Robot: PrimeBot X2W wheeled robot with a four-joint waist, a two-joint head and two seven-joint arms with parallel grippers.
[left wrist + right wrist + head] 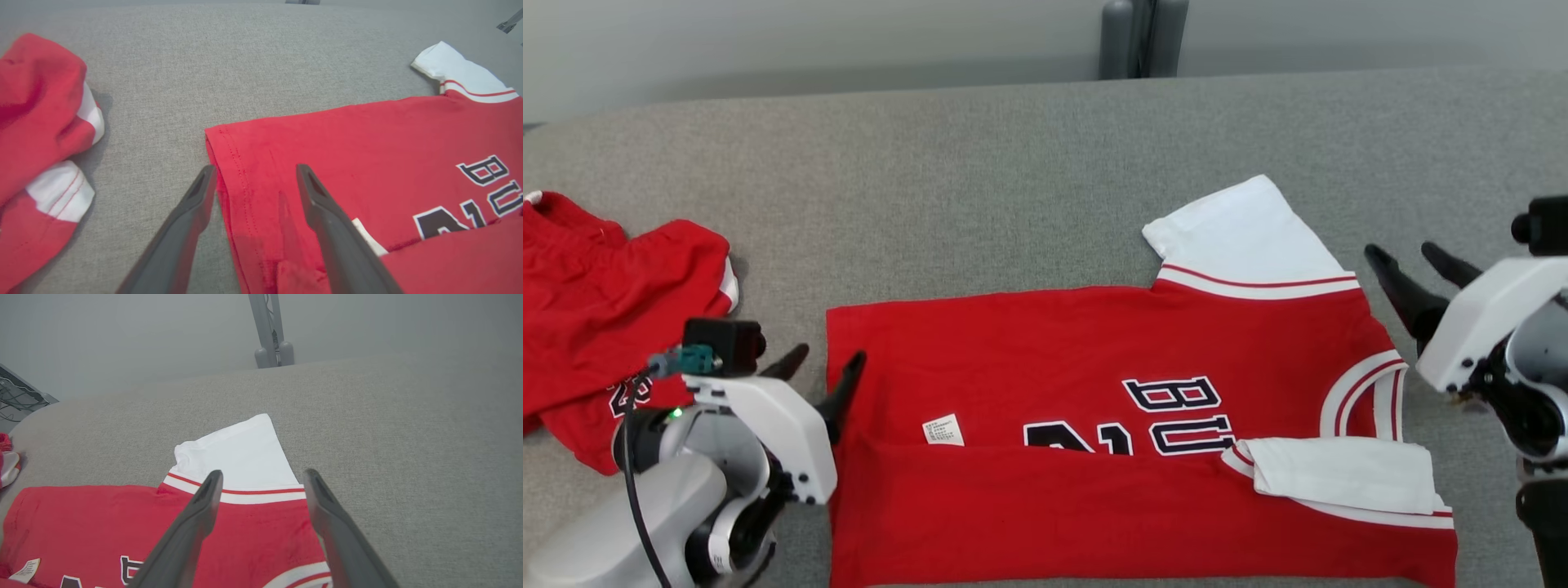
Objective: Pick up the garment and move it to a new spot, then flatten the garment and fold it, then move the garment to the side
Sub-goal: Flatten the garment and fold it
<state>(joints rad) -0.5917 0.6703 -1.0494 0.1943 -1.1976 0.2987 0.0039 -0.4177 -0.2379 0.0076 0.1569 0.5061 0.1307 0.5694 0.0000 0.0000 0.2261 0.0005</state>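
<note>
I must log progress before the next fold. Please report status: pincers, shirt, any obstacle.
Left pincer open over hem of shirt; right pincer open near shoulder. Shirt flat, near edge folded over, far sleeve out. Second red garment lies left, apart.

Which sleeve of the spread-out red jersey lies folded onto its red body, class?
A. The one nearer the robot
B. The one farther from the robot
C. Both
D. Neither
A: the near sleeve lies folded on top of the jersey, while the far sleeve sticks out flat on the grey surface.
</note>
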